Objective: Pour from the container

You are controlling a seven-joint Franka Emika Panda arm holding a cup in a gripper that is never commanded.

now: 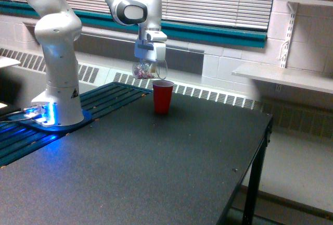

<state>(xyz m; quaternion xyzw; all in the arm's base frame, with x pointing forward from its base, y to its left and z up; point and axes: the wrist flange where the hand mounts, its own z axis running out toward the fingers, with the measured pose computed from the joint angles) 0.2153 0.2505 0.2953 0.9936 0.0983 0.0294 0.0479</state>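
The container (146, 70) is a small clear cup with brownish-pink bits inside. It hangs in the air, tilted, just above and to the exterior view's left of the red cup (163, 96). My gripper (150, 61) is shut on the container. The red cup stands upright on the black table (156, 173), with its open rim below the container's lower edge. Nothing visible is falling between them.
The arm's white base (57, 105) stands on a blue-lit mount at the exterior view's left. A window with blinds and a radiator grille run along the back wall. White shelves (291, 76) are on the exterior view's right, where the table edge drops off.
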